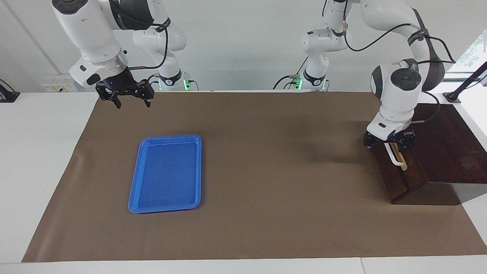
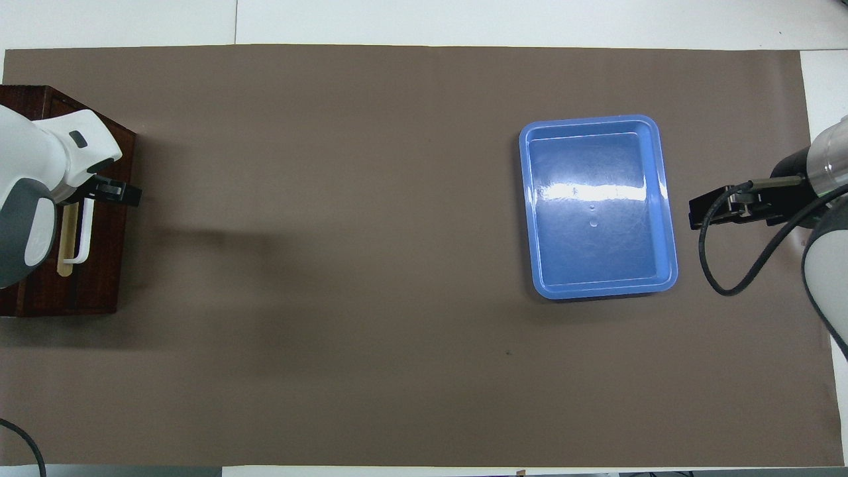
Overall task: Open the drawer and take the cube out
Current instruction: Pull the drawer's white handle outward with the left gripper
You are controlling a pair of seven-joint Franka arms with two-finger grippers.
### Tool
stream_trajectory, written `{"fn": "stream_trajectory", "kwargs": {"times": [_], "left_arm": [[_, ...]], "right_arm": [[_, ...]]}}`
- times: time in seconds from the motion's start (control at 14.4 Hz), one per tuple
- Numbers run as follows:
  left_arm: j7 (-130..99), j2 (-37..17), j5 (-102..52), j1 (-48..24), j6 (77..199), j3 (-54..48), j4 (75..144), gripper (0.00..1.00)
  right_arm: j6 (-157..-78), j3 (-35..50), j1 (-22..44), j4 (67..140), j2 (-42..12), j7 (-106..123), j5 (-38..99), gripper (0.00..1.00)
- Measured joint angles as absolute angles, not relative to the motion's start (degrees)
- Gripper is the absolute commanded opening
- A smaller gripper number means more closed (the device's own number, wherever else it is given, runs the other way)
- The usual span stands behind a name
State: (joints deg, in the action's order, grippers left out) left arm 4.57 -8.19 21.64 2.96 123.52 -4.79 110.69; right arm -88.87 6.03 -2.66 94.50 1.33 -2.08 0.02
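My left gripper (image 1: 389, 141) sits above the middle of the white loop handle (image 1: 394, 156), by the dark brown wooden drawer front (image 1: 403, 179) at the left arm's end of the table; from the facing view I cannot tell whether its fingers are parted or closed, only that the black finger housing is above the handle. That is the relation the next move hangs on: the handle's long axis runs along the drawer front, away from the robots, on its tan strip, and the front faces the middle of the table, so I judge the pull has to go sideways toward the right arm's end, square to that axis. The left arm stands folded steeply over the dark wooden box (image 1: 449, 148), wrist pointing down, and it is plainly the nearer arm to this job. The drawer looks closed, so the small yellow cube is not visible; presumably it is inside. My right gripper (image 1: 131, 98) hangs in the air with its fingers apart, over the brown mat's edge by its own base, waiting, well apart from the flat blue plastic tray (image 1: 141, 160).
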Motion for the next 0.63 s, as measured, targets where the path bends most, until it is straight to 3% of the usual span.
{"fn": "stream_trajectory", "kwargs": {"times": [0.63], "left_arm": [[1.9, -8.4, 24.0, 3.1, 128.7, -5.4, 115.1, 1.00]], "right_arm": [[-88.9, 6.1, -2.6, 94.5, 1.4, -2.0, 0.0, 1.00]]}}
